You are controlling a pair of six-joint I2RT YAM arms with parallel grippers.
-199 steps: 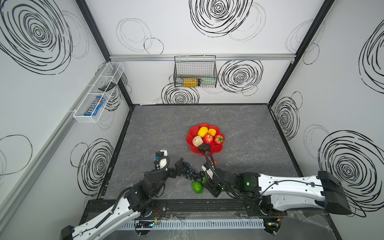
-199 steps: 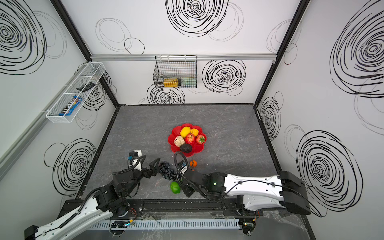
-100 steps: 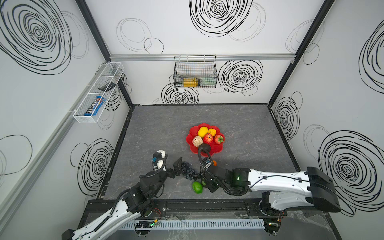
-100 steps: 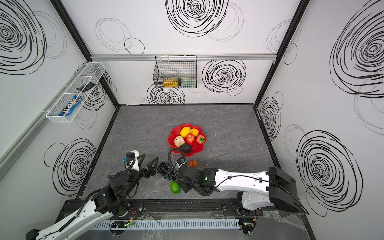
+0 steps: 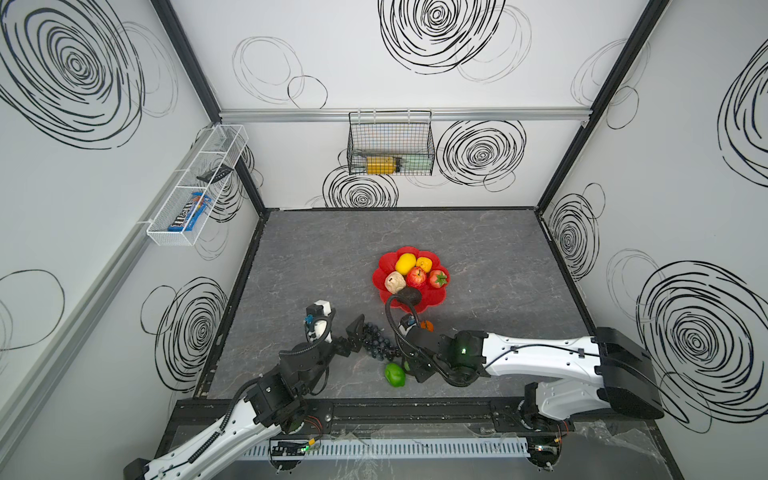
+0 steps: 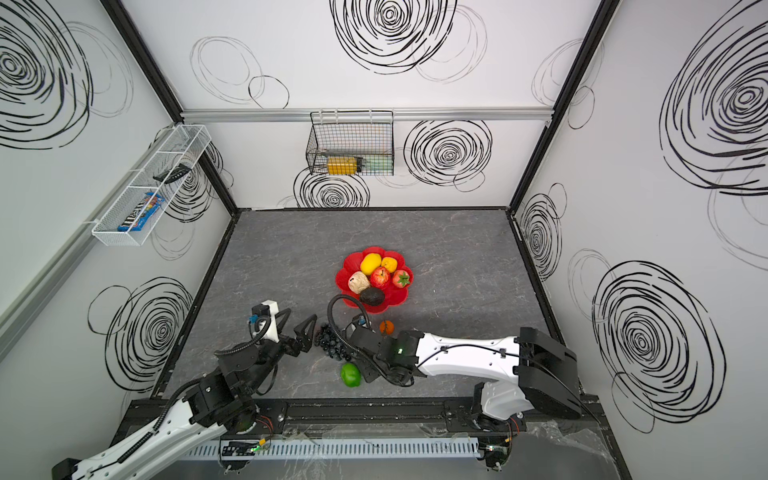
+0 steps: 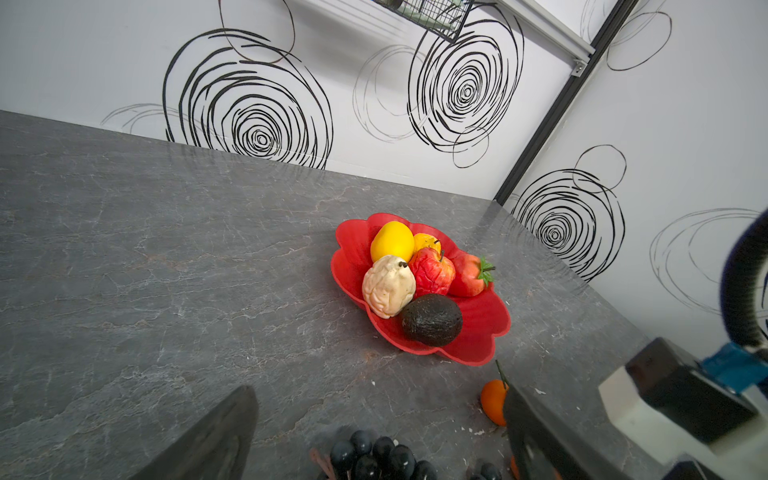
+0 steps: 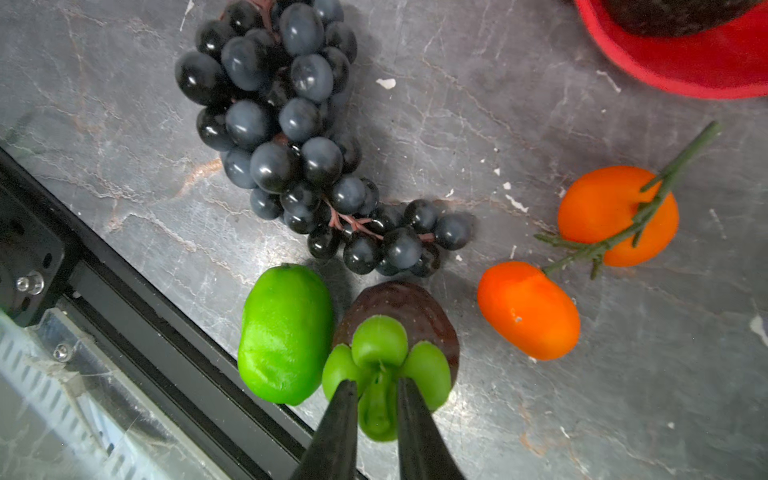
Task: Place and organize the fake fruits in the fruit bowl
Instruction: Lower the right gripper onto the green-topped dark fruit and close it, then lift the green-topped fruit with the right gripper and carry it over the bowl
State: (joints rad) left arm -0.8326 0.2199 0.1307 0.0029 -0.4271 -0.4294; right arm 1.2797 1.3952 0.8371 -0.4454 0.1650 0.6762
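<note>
Pinching the green stalk cap of a dark brown fruit (image 8: 419,311), the right claw (image 8: 375,386) is seen clenched on it near the front edge of the table (image 5: 311,257), its two fingers pressed against either side of the middle green lobe. A green fruit (image 8: 286,332) is found just beside the brown one, and the dark grape bunch (image 8: 286,137) is laid near both. An orange fruit (image 8: 528,309) and a second orange fruit (image 8: 615,216), joined by a thin green twig, are set a little apart on the bare stone. The left claw (image 6: 296,325) is held released and empty, jaws spread wide, with the grapes just beside one fingertip. Farther out, toward the middle of the table, the red fruit bowl (image 5: 384,266) is placed beyond both claws. A yellow lemon (image 5: 405,263), a small yellow-orange fruit (image 5: 424,264), a red apple (image 5: 416,277), a strawberry (image 5: 437,279), a cream lumpy fruit (image 5: 395,283) and a black avocado (image 5: 409,296) are gathered in it, the avocado nearest the arms. A black wire basket (image 5: 390,145) is hung on the back wall and a white wire basket (image 5: 195,187) on the left wall.
</note>
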